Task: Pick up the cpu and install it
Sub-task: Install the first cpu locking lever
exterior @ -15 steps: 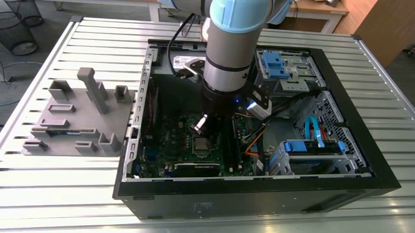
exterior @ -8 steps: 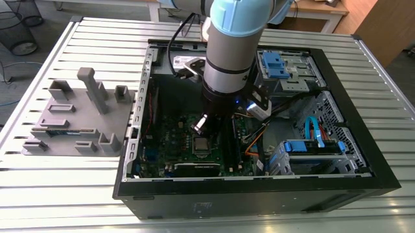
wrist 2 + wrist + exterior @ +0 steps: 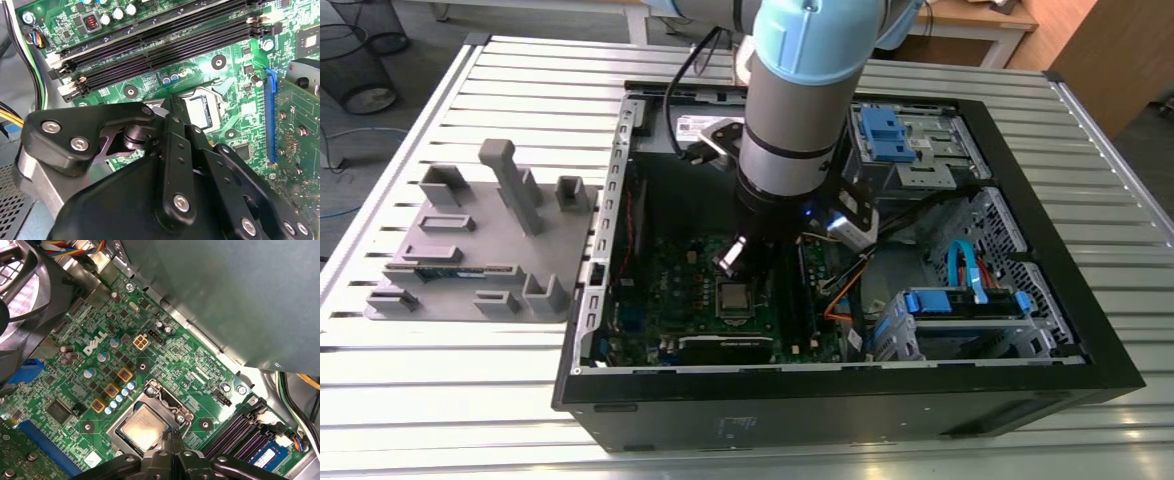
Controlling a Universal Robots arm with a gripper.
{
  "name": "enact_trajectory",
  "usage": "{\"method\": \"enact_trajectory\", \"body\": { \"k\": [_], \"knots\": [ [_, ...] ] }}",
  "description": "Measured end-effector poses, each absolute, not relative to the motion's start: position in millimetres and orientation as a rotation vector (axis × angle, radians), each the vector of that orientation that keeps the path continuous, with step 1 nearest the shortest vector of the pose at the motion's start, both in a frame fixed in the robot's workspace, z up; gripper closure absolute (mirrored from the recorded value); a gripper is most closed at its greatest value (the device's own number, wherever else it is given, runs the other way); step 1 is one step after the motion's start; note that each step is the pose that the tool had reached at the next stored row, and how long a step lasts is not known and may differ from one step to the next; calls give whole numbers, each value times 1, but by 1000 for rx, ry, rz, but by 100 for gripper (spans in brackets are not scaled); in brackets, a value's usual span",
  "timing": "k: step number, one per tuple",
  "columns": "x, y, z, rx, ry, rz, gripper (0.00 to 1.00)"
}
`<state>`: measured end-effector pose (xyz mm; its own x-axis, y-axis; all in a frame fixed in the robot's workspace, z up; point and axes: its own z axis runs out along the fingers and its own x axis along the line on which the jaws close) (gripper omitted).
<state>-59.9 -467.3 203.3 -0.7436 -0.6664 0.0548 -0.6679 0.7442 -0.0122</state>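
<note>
Hand [image 3: 173, 439]: fingers pressed together, holding nothing, tips just over the cpu's edge.
Cpu [image 3: 144, 427]: lies flat in its square socket on the green board [image 3: 165, 365], inside the computer case [image 3: 827, 400].
Done: the cpu looks put in place.
Left: little, it seems; whether it is locked down cannot be told.

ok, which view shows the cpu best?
First wrist view: the cpu shows nearly its whole silvery top, close up. In the second wrist view the gripper covers part of it; the exterior view has it as a small square.
</note>
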Motion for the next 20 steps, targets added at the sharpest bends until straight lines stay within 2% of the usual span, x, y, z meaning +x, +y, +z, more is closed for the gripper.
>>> {"method": "enact_trajectory", "body": {
  "k": [13, 20],
  "knots": [
    [-60, -477, 202, 1028, -2921, 32, 89],
    [-60, -479, 202, 1019, -2942, -42, 89]
  ]
}}
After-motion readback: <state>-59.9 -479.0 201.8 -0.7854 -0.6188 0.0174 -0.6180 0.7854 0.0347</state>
